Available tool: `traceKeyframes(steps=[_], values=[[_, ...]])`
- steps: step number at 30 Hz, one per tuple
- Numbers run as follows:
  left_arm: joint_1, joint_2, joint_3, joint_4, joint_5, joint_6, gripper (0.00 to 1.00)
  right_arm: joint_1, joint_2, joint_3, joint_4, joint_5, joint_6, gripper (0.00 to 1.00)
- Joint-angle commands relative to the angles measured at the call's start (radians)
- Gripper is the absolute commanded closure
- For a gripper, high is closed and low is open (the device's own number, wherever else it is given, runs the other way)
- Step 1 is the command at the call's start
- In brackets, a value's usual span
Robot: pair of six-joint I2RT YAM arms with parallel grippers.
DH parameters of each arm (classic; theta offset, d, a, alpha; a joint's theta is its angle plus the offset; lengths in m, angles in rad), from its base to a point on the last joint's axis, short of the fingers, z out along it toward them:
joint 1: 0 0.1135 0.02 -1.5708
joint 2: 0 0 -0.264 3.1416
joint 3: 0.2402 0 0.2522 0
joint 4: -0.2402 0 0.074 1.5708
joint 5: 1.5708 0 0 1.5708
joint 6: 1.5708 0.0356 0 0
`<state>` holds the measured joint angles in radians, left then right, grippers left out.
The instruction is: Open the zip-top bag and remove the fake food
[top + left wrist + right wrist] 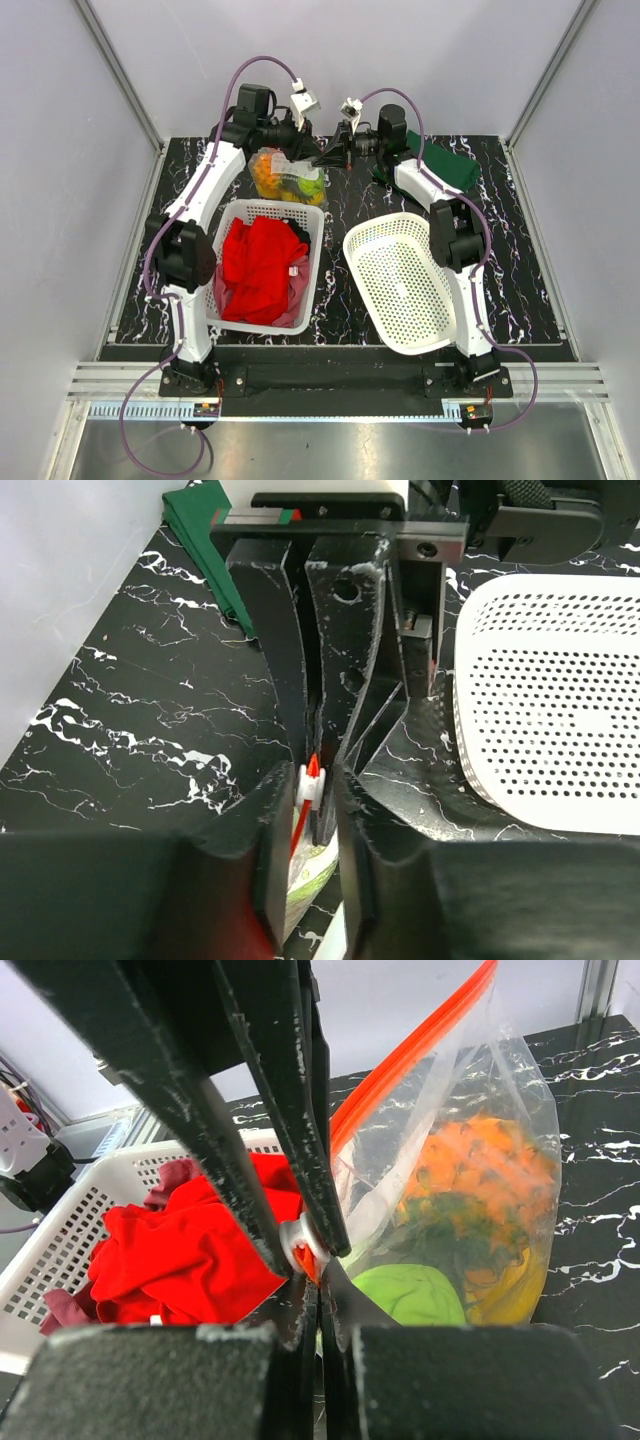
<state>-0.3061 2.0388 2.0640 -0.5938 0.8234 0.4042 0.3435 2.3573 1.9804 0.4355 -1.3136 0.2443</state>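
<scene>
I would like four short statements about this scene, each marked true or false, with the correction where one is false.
1. The food is inside the bag. True.
2. The red cloth lies in the right basket. False: it lies in the left basket.
3. The left gripper and the right gripper are both shut on the bag's zip edge. True.
4. The green cloth lies in a basket. False: it lies on the table, at the far right.
</scene>
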Motion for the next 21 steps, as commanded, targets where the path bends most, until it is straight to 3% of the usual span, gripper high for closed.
traceKeyframes(steps=[1,4,8,16,21], values=[[0.004,-0.002,0.048,0.017,-0.001,0.019,0.87,-0.005,-0.029,0.044,0.028,-0.019,0.009,1.0],[0.004,-0.011,0.051,0.018,-0.042,0.018,0.99,-0.005,-0.035,0.026,0.042,0.014,-0.005,1.0],[0.007,-0.04,0.03,0.028,-0.105,0.027,1.0,-0.017,-0.067,-0.052,0.127,0.083,-0.011,1.0],[0.047,-0.114,-0.088,0.112,-0.177,-0.045,1.0,-0.092,-0.041,-0.086,0.39,0.148,0.216,1.0],[0.079,-0.161,-0.139,0.131,-0.3,-0.126,1.0,-0.136,-0.056,-0.089,0.297,0.178,0.143,1.0]])
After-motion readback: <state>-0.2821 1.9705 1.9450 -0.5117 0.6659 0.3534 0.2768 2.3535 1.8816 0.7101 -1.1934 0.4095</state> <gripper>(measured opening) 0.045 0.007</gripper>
